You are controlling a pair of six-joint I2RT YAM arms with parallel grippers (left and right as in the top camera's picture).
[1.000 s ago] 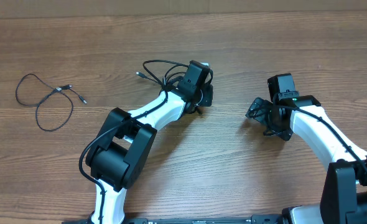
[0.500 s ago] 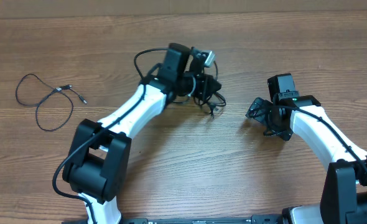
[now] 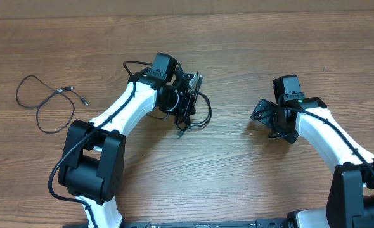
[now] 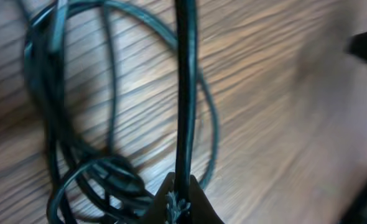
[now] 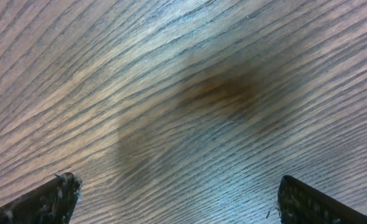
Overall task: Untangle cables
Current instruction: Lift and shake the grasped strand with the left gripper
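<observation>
A tangle of black cables (image 3: pixel 201 114) hangs from my left gripper (image 3: pixel 188 95) near the table's middle, its loops trailing down to the wood. In the left wrist view the left gripper (image 4: pixel 181 203) is shut on one black cable (image 4: pixel 185 93) that runs straight up from the jaws, with the other loops (image 4: pixel 78 155) bunched to the left. A separate thin cable (image 3: pixel 45 101) lies in a loose loop at the far left. My right gripper (image 3: pixel 267 118) stands open over bare wood to the right, and its fingers (image 5: pixel 46 200) are wide apart with nothing between them.
The left arm (image 3: pixel 120 114) stretches diagonally from its base (image 3: pixel 89 171) at the front. The right arm (image 3: pixel 323 133) curves in from the front right. The table's far edge (image 3: pixel 187 14) runs along the top.
The left arm has swung to the left and slightly toward the front, carrying the cable tangle with it. The right arm has not moved.
</observation>
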